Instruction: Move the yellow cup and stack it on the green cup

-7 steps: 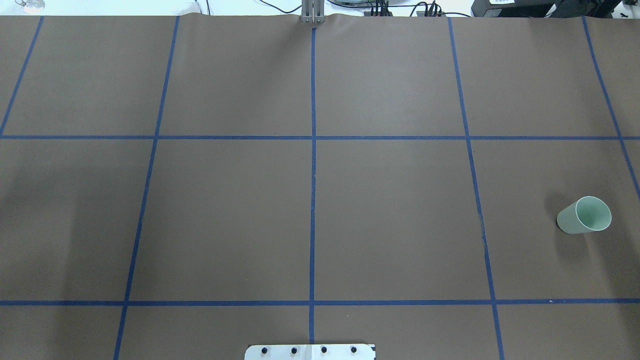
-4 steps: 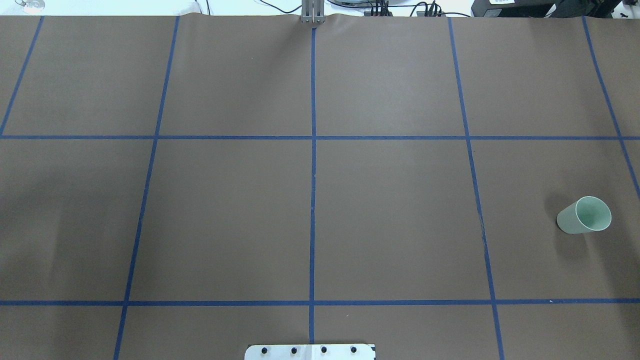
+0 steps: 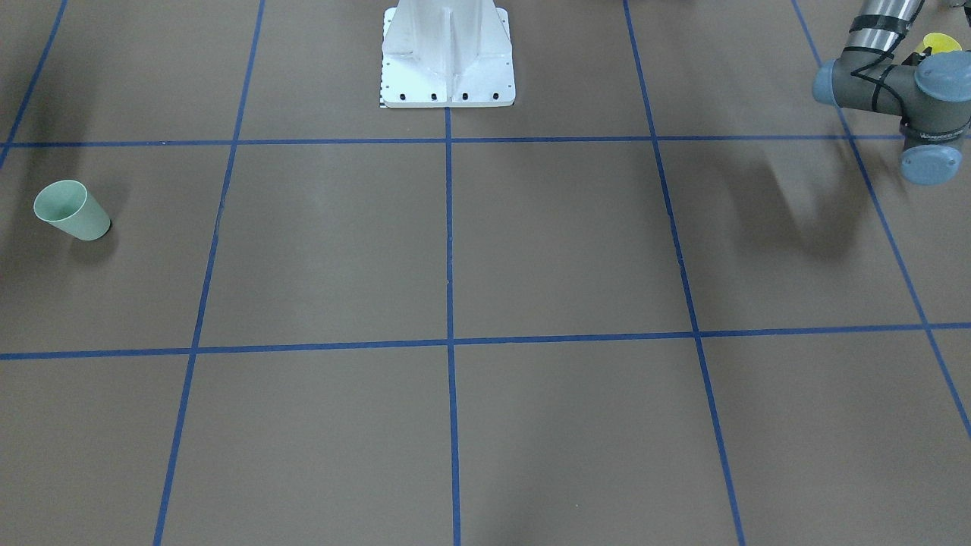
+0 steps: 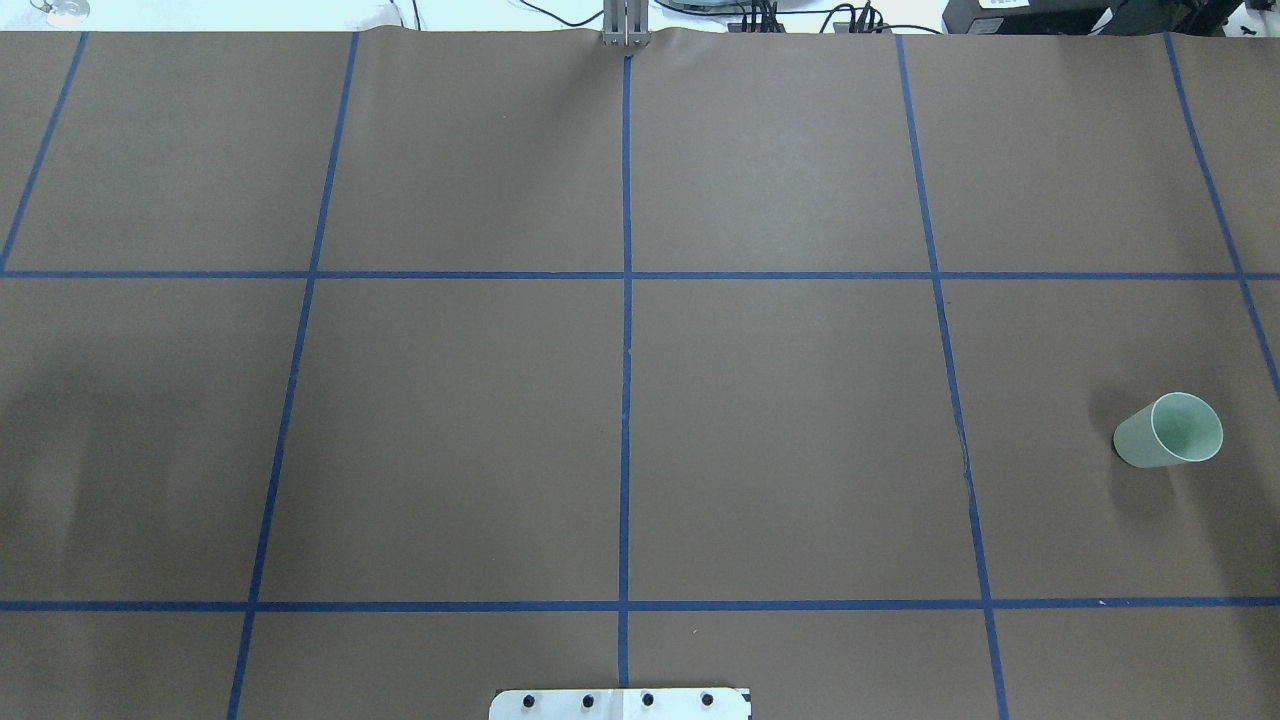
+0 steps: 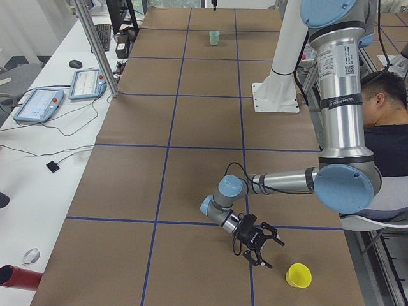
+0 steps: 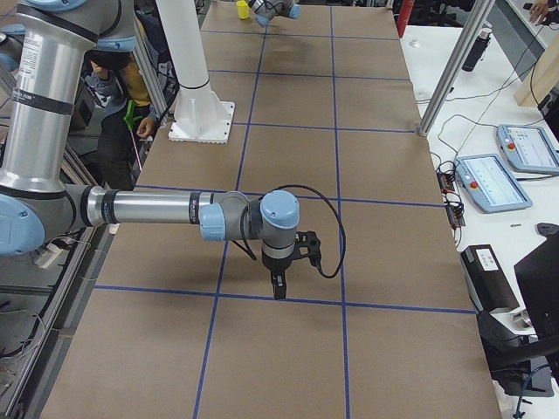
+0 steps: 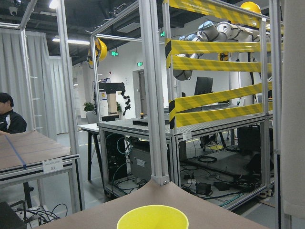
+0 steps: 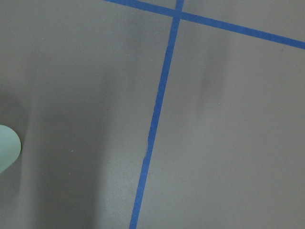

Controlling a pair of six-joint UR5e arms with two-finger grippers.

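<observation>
The yellow cup point(image 5: 298, 275) stands upright near the table's left end; its rim fills the bottom of the left wrist view point(image 7: 152, 221), and it peeks out behind the left arm point(image 3: 939, 42). My left gripper point(image 5: 271, 250) hovers low, just short of it; it is open. The green cup point(image 4: 1170, 430) stands upright at the right end, also in the front-facing view point(image 3: 72, 211) and at the right wrist view's left edge point(image 8: 7, 149). My right gripper point(image 6: 278, 288) points down at the table, apart from the green cup; its state I cannot tell.
The white robot base point(image 3: 447, 57) stands at the table's near-robot middle edge. Blue tape lines point(image 4: 626, 350) divide the brown table cover. An operator point(image 5: 386, 108) sits beside the left arm. Tablets point(image 5: 89, 83) and cables lie on the side bench.
Both cups stay put. Only a faint shadow at the left of the overhead view has drifted further left.
</observation>
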